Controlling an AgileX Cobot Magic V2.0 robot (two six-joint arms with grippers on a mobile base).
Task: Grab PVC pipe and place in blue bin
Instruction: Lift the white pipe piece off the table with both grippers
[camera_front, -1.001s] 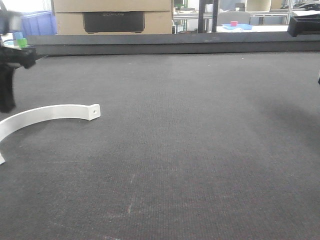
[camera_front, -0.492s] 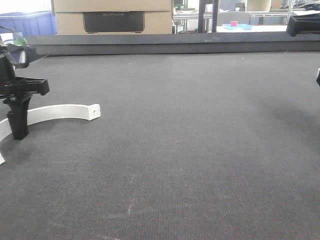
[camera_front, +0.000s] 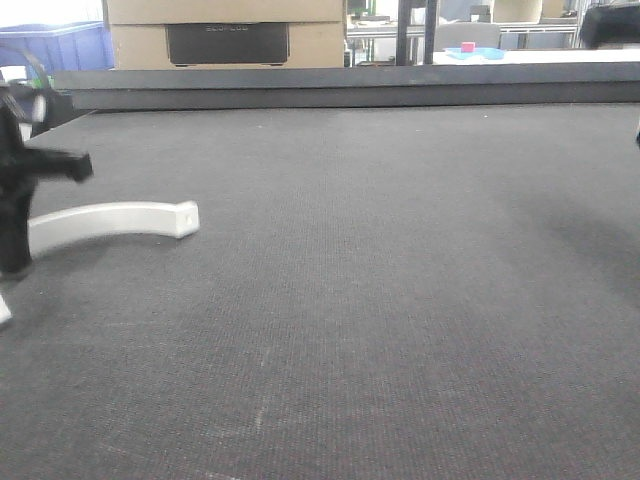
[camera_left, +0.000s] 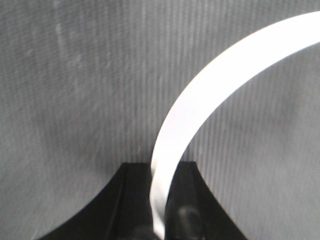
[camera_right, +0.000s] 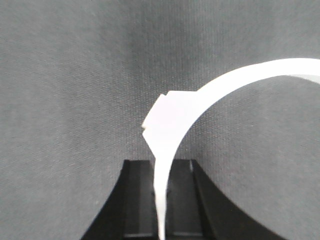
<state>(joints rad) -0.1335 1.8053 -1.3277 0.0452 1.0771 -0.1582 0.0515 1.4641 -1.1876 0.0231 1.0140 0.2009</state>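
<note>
Since half a second ago, the left gripper (camera_front: 14, 262) has shifted left. The slim white curved PVC pipe (camera_front: 110, 218) has nudged with it, and its squared holed end (camera_front: 186, 217) now sits slightly further left and is blurred.

The pipe lies on the dark grey mat (camera_front: 400, 300), in front of and left of the brown cardboard box (camera_front: 225, 30).

Left wrist view: the black fingers (camera_left: 131, 200) are set narrow with the strip edge-on between them. It looks pinched partway along the arc.

Handling, my read: light, fairly stiff but springy, smooth plastic. The thin edge could slip or twist in the pads. A mid-arc hold balances best; held nearer an end, the free length would swing.

Left arm pose: wrist low, fingers pointing straight down at the mat.

Right gripper (camera_right: 160, 167): a similar white arc sits between its fingers. Can't tell if it's clamped.

The blue plastic bin (camera_front: 65, 45) sits just left of the box.
</note>
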